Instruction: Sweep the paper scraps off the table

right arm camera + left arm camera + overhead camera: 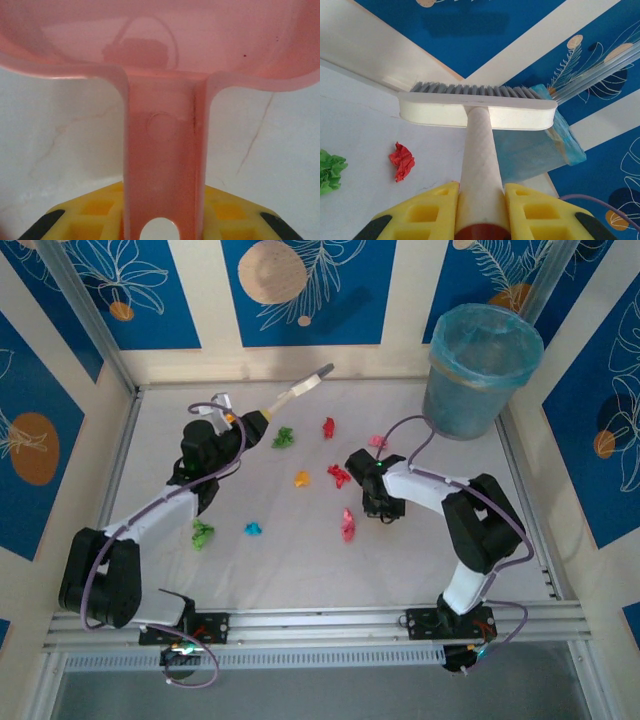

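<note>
Readying to sweep: left jaws clench the brush (475,107), raised at upper centre; right jaws grasp the dustpan (160,60). Scraps (300,478) lie scattered mid-frame on the tabletop (300,565). Next, the brush must drop behind them.

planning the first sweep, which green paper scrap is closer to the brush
The far green scrap, just right of the left gripper holding the brush; the other green scrap lies left of the cyan scrap.
</note>
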